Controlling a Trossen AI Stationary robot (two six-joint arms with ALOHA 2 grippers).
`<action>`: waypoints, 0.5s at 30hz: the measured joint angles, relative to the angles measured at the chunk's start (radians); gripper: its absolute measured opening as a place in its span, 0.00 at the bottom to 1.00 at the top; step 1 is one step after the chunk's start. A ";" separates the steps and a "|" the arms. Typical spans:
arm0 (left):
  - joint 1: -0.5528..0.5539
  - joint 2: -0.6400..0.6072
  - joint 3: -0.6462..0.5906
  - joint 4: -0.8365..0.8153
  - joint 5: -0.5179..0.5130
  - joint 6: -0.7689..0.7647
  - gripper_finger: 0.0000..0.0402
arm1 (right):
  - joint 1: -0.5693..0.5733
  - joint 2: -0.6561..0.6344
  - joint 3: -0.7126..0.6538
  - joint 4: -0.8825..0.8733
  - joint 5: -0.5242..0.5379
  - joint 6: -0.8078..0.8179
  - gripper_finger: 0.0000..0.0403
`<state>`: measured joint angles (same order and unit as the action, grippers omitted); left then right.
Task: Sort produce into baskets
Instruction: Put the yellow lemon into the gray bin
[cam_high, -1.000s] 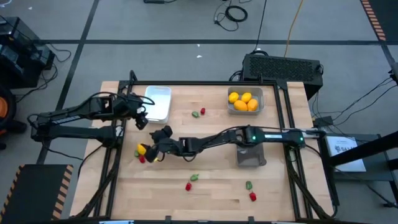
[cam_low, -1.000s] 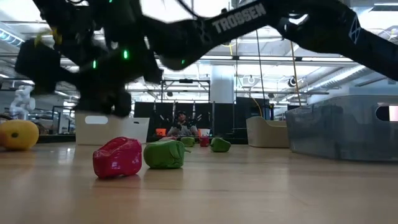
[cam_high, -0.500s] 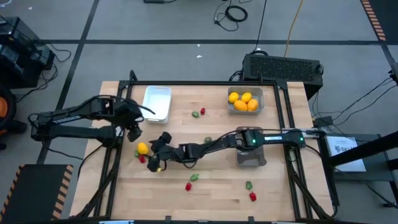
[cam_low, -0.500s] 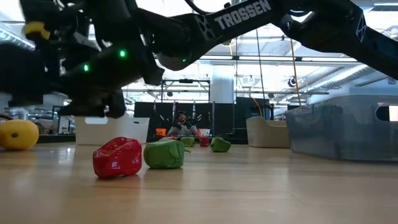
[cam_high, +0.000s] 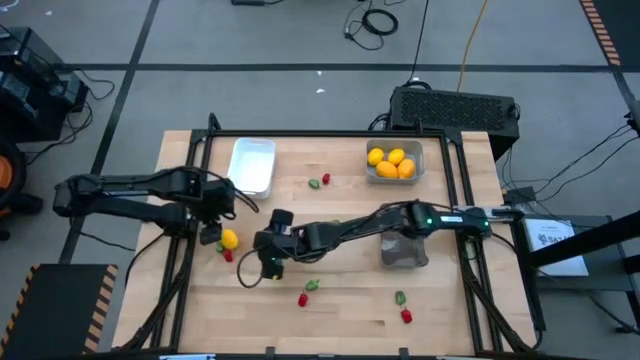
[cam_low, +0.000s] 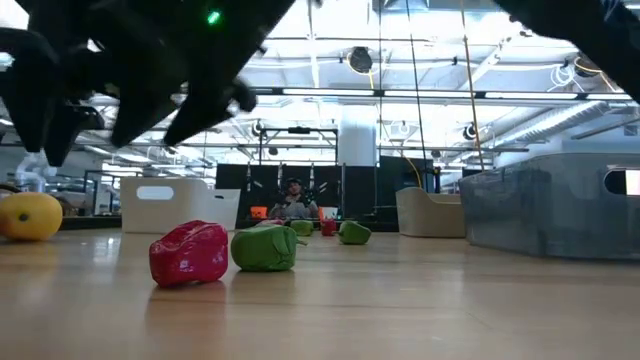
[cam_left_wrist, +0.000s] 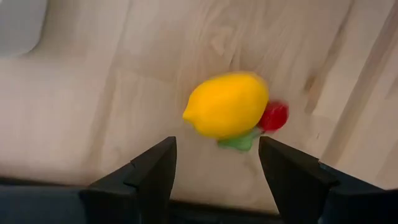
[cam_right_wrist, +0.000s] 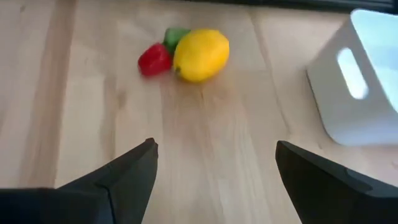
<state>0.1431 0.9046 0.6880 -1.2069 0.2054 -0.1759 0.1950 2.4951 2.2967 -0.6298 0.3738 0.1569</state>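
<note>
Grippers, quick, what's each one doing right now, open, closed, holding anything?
Left gripper: open, empty, above the lemon.
Right gripper: open, empty, over bare table, lemon ahead.

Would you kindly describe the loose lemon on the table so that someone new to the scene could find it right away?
Start at the white basket near the table's far left corner, then come toward the near edge, just past the left gripper. The lemon lies there on bare wood, touching a small red piece and a green piece. It is the only yellow fruit outside the grey basket.
</note>
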 joint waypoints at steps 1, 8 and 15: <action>-0.004 0.011 0.000 0.011 0.001 -0.027 0.59 | 0.005 -0.017 0.000 -0.048 0.002 0.005 0.78; -0.031 0.117 -0.007 0.048 -0.013 -0.174 0.59 | 0.054 -0.087 0.000 -0.270 0.105 0.069 0.78; -0.081 0.201 -0.030 0.157 -0.015 -0.181 0.59 | 0.089 -0.087 0.000 -0.331 0.171 0.113 0.78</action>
<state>0.0623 1.1052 0.6582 -1.0495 0.1904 -0.3567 0.2843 2.4077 2.2967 -0.9613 0.5446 0.2703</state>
